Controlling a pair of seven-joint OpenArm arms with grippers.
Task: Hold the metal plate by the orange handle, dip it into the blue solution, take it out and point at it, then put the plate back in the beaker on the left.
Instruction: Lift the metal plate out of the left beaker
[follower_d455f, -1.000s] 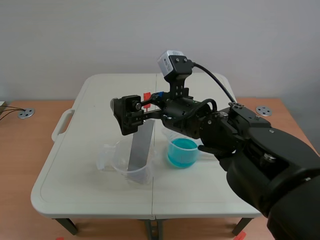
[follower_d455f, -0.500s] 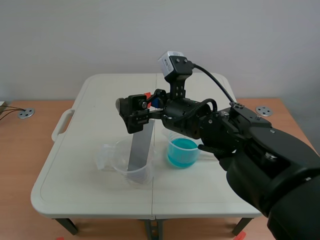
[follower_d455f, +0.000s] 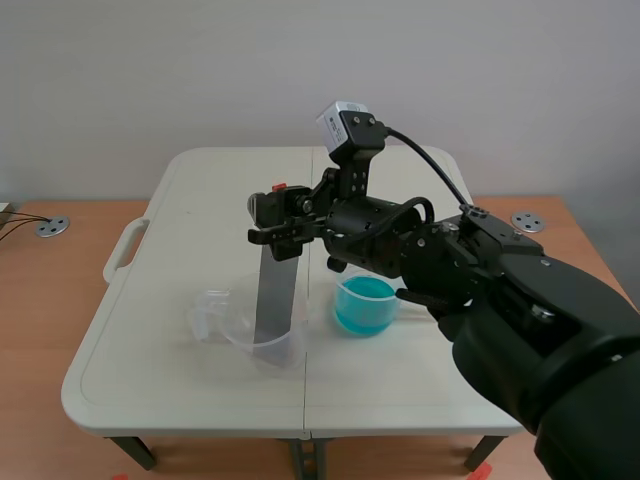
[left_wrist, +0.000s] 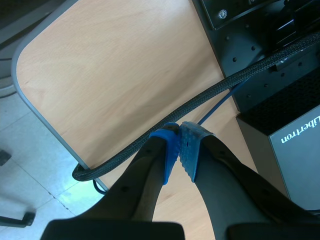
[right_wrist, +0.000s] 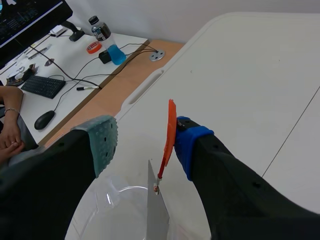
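Note:
The metal plate (follower_d455f: 278, 297) stands nearly upright in the clear beaker (follower_d455f: 245, 328) on the white table's left half, and its thin orange handle (follower_d455f: 279, 187) sticks up. My right gripper (follower_d455f: 279, 226) sits at the plate's top. In the right wrist view the orange handle (right_wrist: 170, 134) lies against one blue pad (right_wrist: 186, 145), with a gap to the other pad (right_wrist: 104, 142), so the right gripper (right_wrist: 145, 144) is open around it. The beaker of blue solution (follower_d455f: 364, 305) stands just right of the plate. My left gripper (left_wrist: 180, 150) is shut on nothing, off the table.
A black cable (left_wrist: 200, 100) and a black box (left_wrist: 280, 60) lie ahead of the left gripper over a wooden surface. Beyond the table's edge, the right wrist view shows a desk with a keyboard (right_wrist: 42, 86), a bottle (right_wrist: 102, 35) and a person's hand (right_wrist: 7, 137).
The right gripper's fingers have drawn much closer together around the orange handle. The gripper has stayed in place, and the plate now stands more upright.

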